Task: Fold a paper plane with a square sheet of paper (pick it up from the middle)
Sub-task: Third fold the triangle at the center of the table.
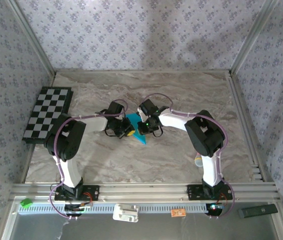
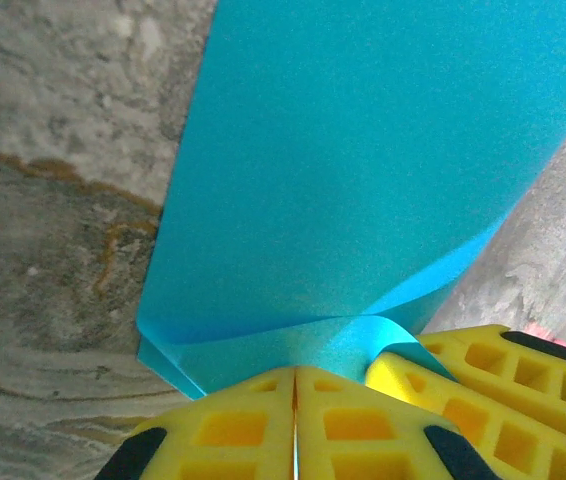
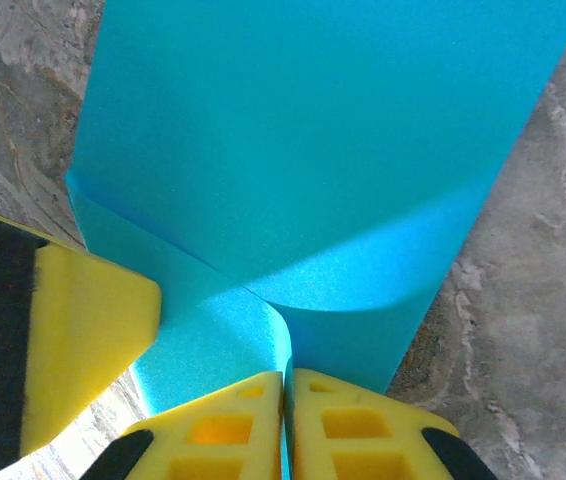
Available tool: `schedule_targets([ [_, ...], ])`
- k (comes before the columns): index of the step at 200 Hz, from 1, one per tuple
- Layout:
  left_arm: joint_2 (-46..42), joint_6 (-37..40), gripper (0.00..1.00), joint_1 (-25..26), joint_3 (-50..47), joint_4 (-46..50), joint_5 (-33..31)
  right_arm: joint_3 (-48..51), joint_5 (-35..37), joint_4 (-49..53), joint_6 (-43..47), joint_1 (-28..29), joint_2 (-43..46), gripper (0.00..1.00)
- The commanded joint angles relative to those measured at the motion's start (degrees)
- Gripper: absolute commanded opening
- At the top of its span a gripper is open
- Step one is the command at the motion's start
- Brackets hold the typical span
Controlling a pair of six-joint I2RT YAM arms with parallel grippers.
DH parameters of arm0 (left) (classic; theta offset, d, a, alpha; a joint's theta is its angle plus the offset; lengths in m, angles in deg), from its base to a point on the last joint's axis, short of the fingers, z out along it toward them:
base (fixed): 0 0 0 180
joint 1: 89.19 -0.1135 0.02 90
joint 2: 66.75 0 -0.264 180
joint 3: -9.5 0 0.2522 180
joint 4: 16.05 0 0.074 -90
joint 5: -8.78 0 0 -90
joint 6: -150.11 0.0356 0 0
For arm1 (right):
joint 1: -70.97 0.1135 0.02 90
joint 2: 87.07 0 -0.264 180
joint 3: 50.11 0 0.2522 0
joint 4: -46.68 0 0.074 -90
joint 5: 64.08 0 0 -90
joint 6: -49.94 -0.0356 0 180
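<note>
The teal-blue sheet of paper (image 1: 141, 138) is found near the middle of the marbled table (image 1: 181, 95), partly folded, with a curled flap raised where it is gripped. It is pressed by the left gripper (image 1: 126, 131) at its 9 o'clock side and pinched by the right gripper (image 1: 147, 130) at 3 o'clock, both clenched. A checkered board (image 1: 47, 114) is seen well apart at 9 o'clock.

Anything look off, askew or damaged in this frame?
Nothing spilled or visibly torn. The blue paper, pressed by the left pincer and pinched by the right pincer, curls loosely between them instead of lying flat.
</note>
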Motion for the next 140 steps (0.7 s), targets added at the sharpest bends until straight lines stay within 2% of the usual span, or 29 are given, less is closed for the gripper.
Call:
schedule_targets([
  [1, 1.0, 0.9, 0.08, -0.3, -0.5, 1.5, -0.8, -0.3, 0.8, 2.3, -0.9, 0.2, -2.4, 0.12],
  [140, 1.9, 0.4, 0.06, -0.5, -0.6, 2.7, -1.7, -2.2, -0.2, 3.6, -1.9, 0.2, -0.7, 0.14],
])
